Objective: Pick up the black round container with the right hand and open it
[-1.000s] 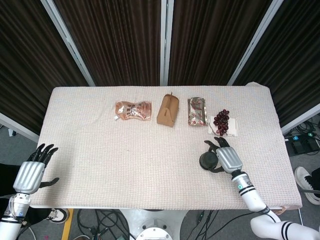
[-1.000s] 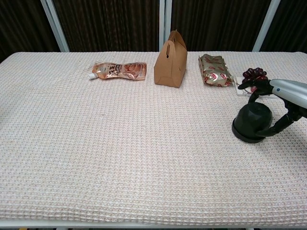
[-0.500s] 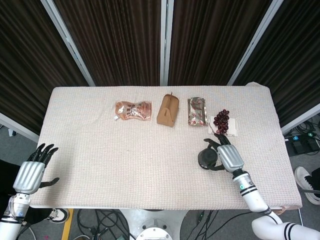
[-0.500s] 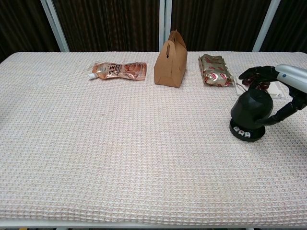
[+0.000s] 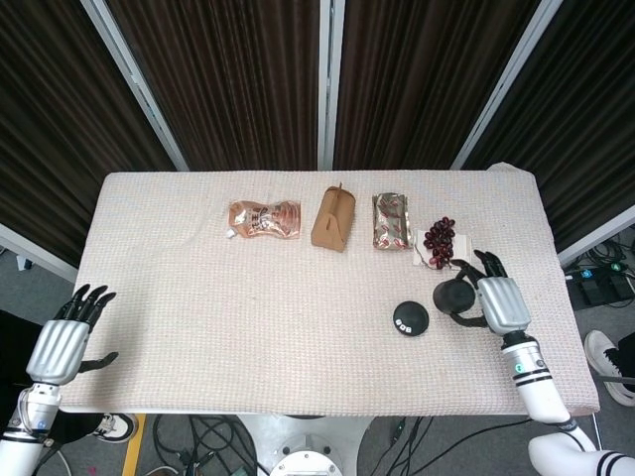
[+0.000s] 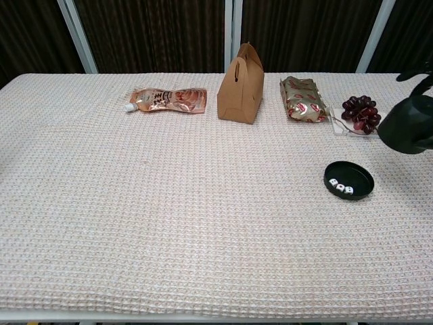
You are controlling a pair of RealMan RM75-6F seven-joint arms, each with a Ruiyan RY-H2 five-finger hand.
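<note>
The right hand [image 5: 493, 302] gripped the black dome cover [image 6: 408, 126] lifted clear of its dice-filled base [image 6: 348, 181], while the left hand [image 5: 66, 338] hung spread off the table's [image 5: 198, 317] left edge.

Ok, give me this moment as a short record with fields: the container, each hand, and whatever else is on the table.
container top: black dome, held off the table by the right hand
container base: black dish on the tablecloth, small white dice inside
left hand: at the table's left edge, fingers apart, holding nothing
far row: orange pouch, brown paper box, foil packet, grapes
</note>
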